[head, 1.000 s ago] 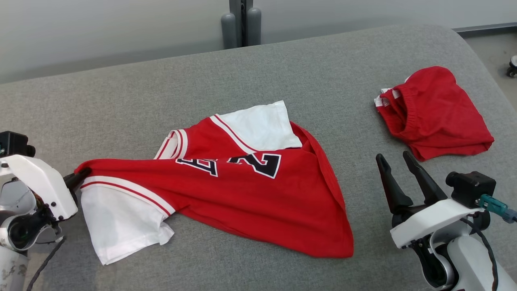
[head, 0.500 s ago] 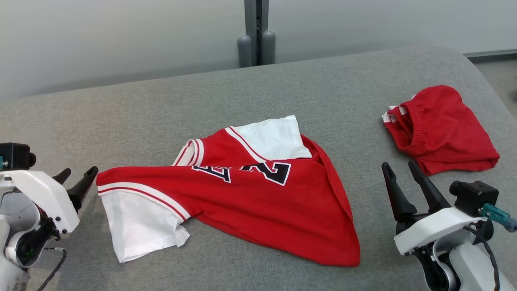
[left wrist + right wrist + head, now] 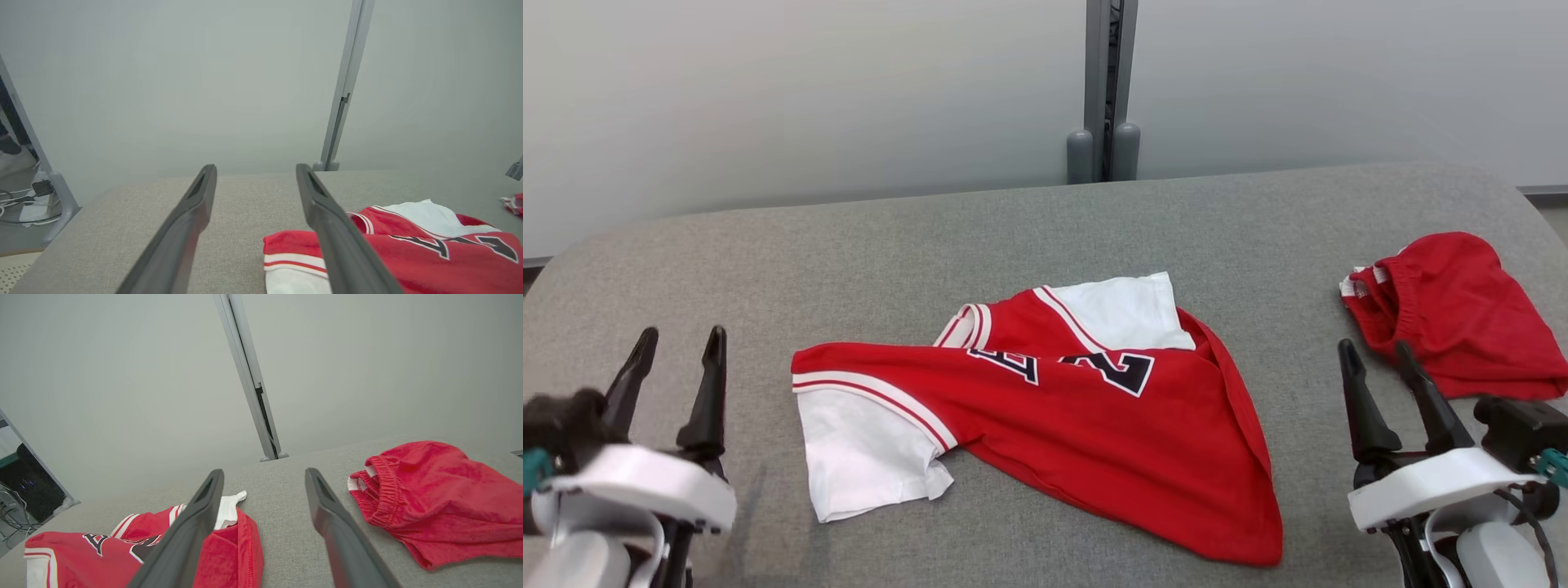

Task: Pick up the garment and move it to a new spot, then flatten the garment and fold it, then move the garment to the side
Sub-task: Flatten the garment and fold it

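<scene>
Surface: grey fabric tabletop is stretching ahead.
Left claw: gaping wide, empty; red-and-white jersey lying just to its right.
Right claw: gaping wide, empty, between jersey and crumpled red shorts.
Left wrist view: showing floor cables.
Lettering: dark characters, unreadable.

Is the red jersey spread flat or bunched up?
Bunched up: the red jersey lies rumpled on the grey cushion, body folded over itself, lettering partly hidden in a crease.

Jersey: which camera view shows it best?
Head view: the whole jersey lies in frame, crumpled, both white sleeves and lettering visible. Left wrist view shows its near part, cut off at the edges. Right wrist view shows a part, partly behind a finger.
</scene>
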You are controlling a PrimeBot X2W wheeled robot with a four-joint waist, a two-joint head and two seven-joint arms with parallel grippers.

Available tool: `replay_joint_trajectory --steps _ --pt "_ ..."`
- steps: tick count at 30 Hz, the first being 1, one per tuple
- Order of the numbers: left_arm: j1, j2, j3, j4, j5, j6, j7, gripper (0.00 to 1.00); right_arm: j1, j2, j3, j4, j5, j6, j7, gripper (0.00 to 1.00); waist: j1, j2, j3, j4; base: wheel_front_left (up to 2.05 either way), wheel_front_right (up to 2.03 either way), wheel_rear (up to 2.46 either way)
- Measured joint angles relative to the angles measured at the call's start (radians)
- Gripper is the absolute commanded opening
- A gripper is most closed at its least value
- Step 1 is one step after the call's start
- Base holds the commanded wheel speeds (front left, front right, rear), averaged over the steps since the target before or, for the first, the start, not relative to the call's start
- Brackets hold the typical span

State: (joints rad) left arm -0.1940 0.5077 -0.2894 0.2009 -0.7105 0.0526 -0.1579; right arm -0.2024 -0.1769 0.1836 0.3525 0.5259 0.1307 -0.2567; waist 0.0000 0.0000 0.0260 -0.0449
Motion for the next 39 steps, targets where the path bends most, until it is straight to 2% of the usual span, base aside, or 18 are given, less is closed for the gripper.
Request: replay_joint_trajectory --steps 3,6,9,13,18,24,30,39 --pt "0.078 -0.014 0.012 -0.068 0.063 0.078 -0.067 1.0 0.029 0.014 -0.035 -0.033 -0.035 0.0 -0.003 1.0 0.0 0.0 -0.014 0.003 0.0 0.0 0.0" --pt "0.158 -0.049 0.029 -0.145 0.097 0.131 -0.093 1.0 0.062 0.036 -0.066 -0.093 -0.054 0.0 -0.005 1.0 0.0 0.0 -0.023 0.002 0.0 0.0 0.0" --pt "0.215 -0.088 0.048 -0.191 0.11 0.161 -0.101 1.0 0.085 0.049 -0.073 -0.132 -0.072 0.0 -0.005 1.0 0.0 0.0 -0.024 0.003 0.0 0.0 0.0" --pt "0.247 -0.15 0.075 -0.228 0.146 0.173 -0.102 1.0 0.106 0.058 -0.069 -0.149 -0.097 0.0 -0.005 1.0 -0.0001 0.0 -0.029 0.007 0.0 0.0 0.0" --pt "0.286 -0.197 0.106 -0.253 0.226 0.147 -0.104 1.0 0.119 0.058 -0.082 -0.161 -0.126 0.0 -0.005 1.0 0.0 0.0 -0.036 0.009 0.0 0.0 0.0" --pt "0.304 -0.239 0.138 -0.249 0.265 0.105 -0.104 1.0 0.129 0.051 -0.114 -0.171 -0.142 0.0 -0.005 1.0 0.0 0.0 -0.041 0.008 0.0 0.0 0.0" --pt "0.305 -0.266 0.152 -0.235 0.296 0.064 -0.104 1.0 0.129 0.051 -0.111 -0.169 -0.148 0.0 -0.005 1.0 0.0 0.0 -0.042 0.008 0.0 0.0 0.0" --pt "0.304 -0.301 0.179 -0.221 0.33 0.027 -0.104 1.0 0.129 0.048 -0.1 -0.16 -0.148 0.0 -0.005 1.0 0.0 0.0 -0.045 0.009 0.0 0.0 0.0"
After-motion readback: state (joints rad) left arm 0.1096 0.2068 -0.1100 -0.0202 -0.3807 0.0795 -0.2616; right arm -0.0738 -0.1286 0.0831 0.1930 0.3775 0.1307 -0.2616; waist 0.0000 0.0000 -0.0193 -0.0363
